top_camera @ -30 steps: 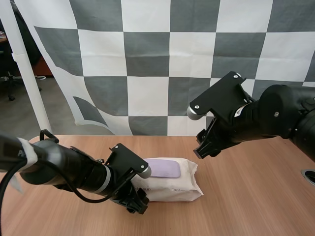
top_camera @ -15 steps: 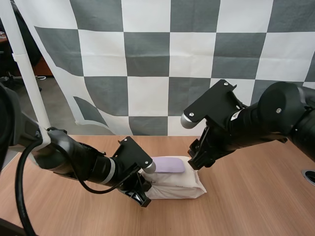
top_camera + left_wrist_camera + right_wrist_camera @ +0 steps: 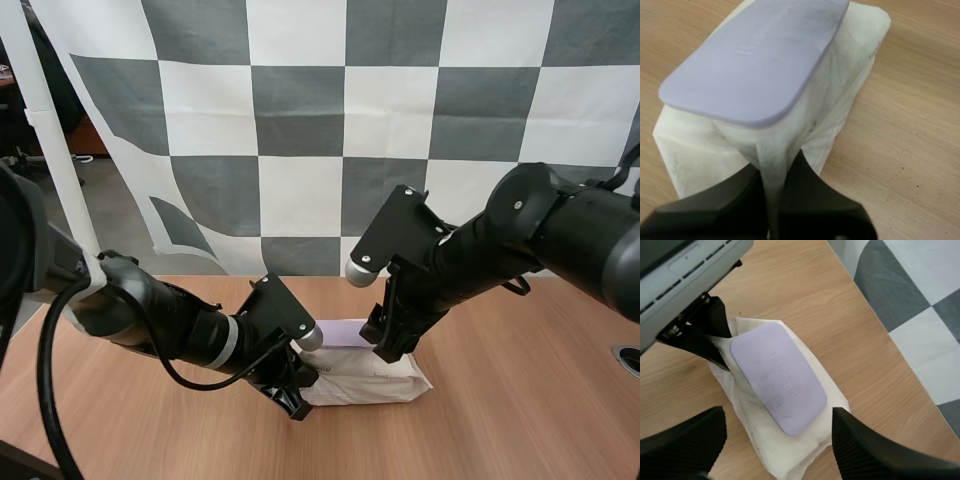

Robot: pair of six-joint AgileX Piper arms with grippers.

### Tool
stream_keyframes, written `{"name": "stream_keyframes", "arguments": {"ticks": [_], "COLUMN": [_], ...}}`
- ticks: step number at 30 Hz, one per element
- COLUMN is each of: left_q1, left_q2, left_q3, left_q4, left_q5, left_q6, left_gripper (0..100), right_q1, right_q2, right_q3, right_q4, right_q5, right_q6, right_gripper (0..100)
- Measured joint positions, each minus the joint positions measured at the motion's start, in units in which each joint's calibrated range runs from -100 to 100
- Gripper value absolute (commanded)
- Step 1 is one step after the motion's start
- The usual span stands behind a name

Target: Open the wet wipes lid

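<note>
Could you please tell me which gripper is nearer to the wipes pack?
Left. The left gripper is shut on the pack's end fold, touching it. The right gripper hangs open just above the lid, seemingly clear of it.

We stretch our black left arm (image 3: 150, 320) low over from the left, and its black two-fingered left gripper (image 3: 774, 172) is clamped on an end fold of the soft white wet wipes pack (image 3: 850, 75) (tips almost meeting). Our black right arm (image 3: 530, 240) bends downward with the right gripper (image 3: 775, 427) spread wide, holding nothing.
</note>
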Motion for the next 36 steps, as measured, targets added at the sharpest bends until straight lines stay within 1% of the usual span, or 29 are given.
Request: {"name": "stream_keyframes", "arguments": {"ticks": [2, 6, 12, 21, 26, 36], "left_q1": [0.00, 0.00, 0.00, 0.00, 0.00, 0.00], "left_q2": [0.0, 0.0, 0.0, 0.0, 0.0, 0.0], "left_q3": [0.0, -0.3, -1.3, -1.3, -1.3, -1.3], "left_q4": [0.0, -0.1, -0.1, -0.1, -0.1, 0.2], "left_q5": [0.0, 0.0, 0.6, 2.2, 2.2, 2.2], "left_q6": [0.0, 0.0, 0.0, 0.0, 0.0, 0.0], "left_gripper": [0, 0, 0, 0, 0, 0], "right_q1": [0.0, 0.0, 0.0, 0.0, 0.0, 0.0], "right_q2": [1.6, 4.1, 7.3, 10.1, 12.6, 16.3], "right_q3": [0.0, 0.0, 0.0, 0.0, 0.0, 0.0], "right_q4": [1.4, 2.1, 2.2, 4.1, 4.0, 5.8], "right_q5": [0.0, -0.1, -0.7, -3.0, -2.9, -7.0], "right_q6": [-2.6, -6.1, -9.2, -10.8, -11.0, -13.8], "right_gripper": [100, 100, 100, 100, 100, 100]}}
